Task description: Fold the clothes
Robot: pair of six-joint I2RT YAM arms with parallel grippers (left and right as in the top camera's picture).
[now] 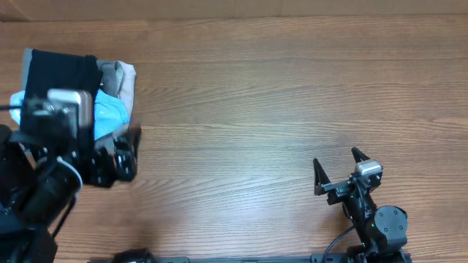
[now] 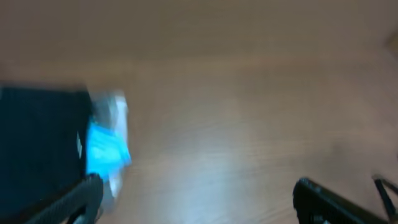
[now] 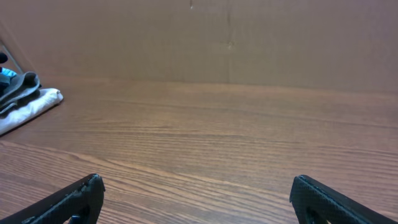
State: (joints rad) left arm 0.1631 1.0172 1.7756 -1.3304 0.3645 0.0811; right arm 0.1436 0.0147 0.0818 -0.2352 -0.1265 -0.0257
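So, black shirt point(image 1: 62, 69) is sitting atop pile point(image 1: 121, 77), upper left. Left gripper point(image 2: 196, 190) and right gripper point(image 1: 336, 159) are both gaping, empty. Left should be pinching only black fabric, dragging it clear.

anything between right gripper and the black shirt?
Mostly bare table from the right gripper to the black shirt. Only the grey, blue and white garments lie at its near edge. Clearest in the overhead view.
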